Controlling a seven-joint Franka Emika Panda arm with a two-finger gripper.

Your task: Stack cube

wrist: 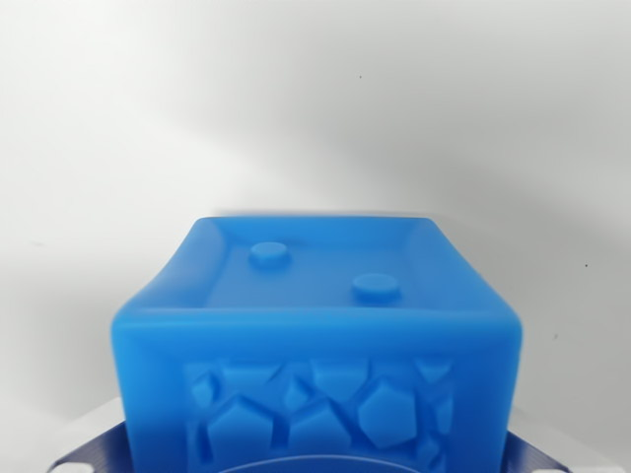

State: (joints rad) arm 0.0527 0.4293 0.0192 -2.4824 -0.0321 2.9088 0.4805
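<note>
A blue cube (315, 335) fills the lower middle of the wrist view, very close to the camera. Its top face has two round raised dots and its near face has a relief of angular shapes. My gripper (315, 461) sits at the bottom edge. Only dark metallic finger parts (94, 455) show, pressed against the cube's left and right sides, so the gripper looks shut on the cube. The fingertips are hidden behind the cube. No second cube is in view.
A plain white surface (315, 118) lies behind and beyond the cube, out of focus, with a soft grey shadow across its upper right.
</note>
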